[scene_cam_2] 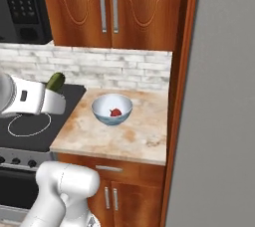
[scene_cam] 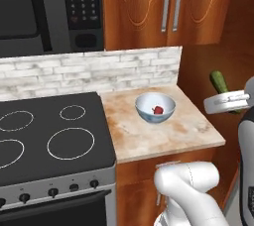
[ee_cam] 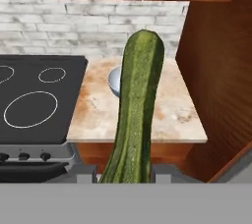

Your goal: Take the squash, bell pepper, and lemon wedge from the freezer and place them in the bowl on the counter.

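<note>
My gripper [scene_cam: 223,93] is shut on the squash [scene_cam: 218,81], a dark green elongated vegetable that stands up from the fingers. It hangs in the air in front of the counter, apart from the bowl [scene_cam: 155,108]. The bowl sits mid-counter with the red bell pepper [scene_cam: 158,110] inside. In the hand view the squash [ee_cam: 138,105] runs up the middle and hides most of the bowl [ee_cam: 114,81]. From the right, the gripper [scene_cam_2: 52,91] and squash [scene_cam_2: 56,81] hover left of the bowl [scene_cam_2: 112,110]. The freezer [scene_cam_2: 219,121] is the grey surface at right. The lemon wedge is out of view.
A black stovetop [scene_cam: 49,136] adjoins the counter on the left, with a microwave [scene_cam: 49,7] above it. Wooden wall cabinets [scene_cam: 168,7] hang over the counter. A tall wood panel [scene_cam_2: 179,71] bounds the counter's right side, and a brick backsplash [scene_cam: 99,71] its back.
</note>
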